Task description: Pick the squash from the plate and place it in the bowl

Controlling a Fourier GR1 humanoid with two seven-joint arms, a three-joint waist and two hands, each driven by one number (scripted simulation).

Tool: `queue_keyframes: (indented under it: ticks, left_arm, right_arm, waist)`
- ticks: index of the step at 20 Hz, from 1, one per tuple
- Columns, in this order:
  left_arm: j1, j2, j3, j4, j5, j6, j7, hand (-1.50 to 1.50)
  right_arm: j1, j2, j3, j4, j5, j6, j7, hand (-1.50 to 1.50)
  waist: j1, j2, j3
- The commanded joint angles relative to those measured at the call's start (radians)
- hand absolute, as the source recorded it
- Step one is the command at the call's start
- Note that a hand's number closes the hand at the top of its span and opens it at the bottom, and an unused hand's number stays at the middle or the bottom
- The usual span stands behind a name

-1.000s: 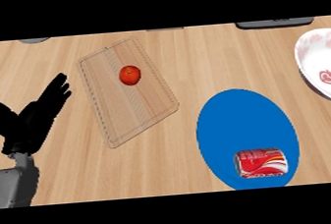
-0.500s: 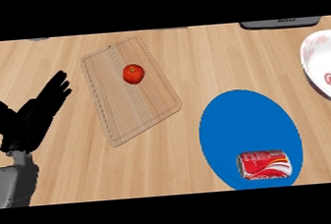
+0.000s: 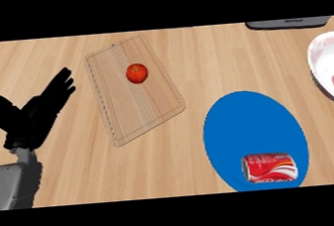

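On the blue plate [image 3: 253, 123] a red can [image 3: 269, 167], no squash, is lying, likely light, rigid, slick, best taken across its sides, while the left hand [image 3: 32, 114] is resting with fingers spread, holding nothing.

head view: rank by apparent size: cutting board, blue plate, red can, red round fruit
1. blue plate and cutting board: alike in area, too close to rank.
2. red can.
3. red round fruit, smallest.
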Motion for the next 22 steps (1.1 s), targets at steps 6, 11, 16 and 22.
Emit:
queue_keyframes:
  ticks: [6, 11, 16, 22]
  left_arm:
    - [-0.017, 0.000, -0.008, -0.008, -0.006, -0.011, 0.010, 0.00]
    - [-0.032, -0.002, -0.004, 0.011, 0.002, -0.019, 0.009, 0.00]
    - [-0.056, 0.012, 0.006, 0.038, -0.006, -0.028, -0.013, 0.00]
    - [-0.058, -0.014, -0.005, 0.016, -0.027, 0.011, -0.005, 0.00]
  right_arm:
    - [-0.188, 0.118, 0.066, 0.377, 0.104, -0.088, -0.174, 1.50]
    - [-0.260, 0.210, 0.002, 0.521, 0.052, -0.091, -0.113, 1.50]
    - [-0.292, 0.248, -0.087, 0.637, -0.020, -0.102, -0.093, -1.50]
    - [-0.309, 0.237, -0.137, 0.657, -0.047, -0.180, -0.208, -1.50]
  waist:
    - [0.025, 0.011, 0.003]
    - [0.037, 0.016, 0.004]
    - [0.037, 0.025, 0.005]
    - [0.039, 0.025, 0.006]
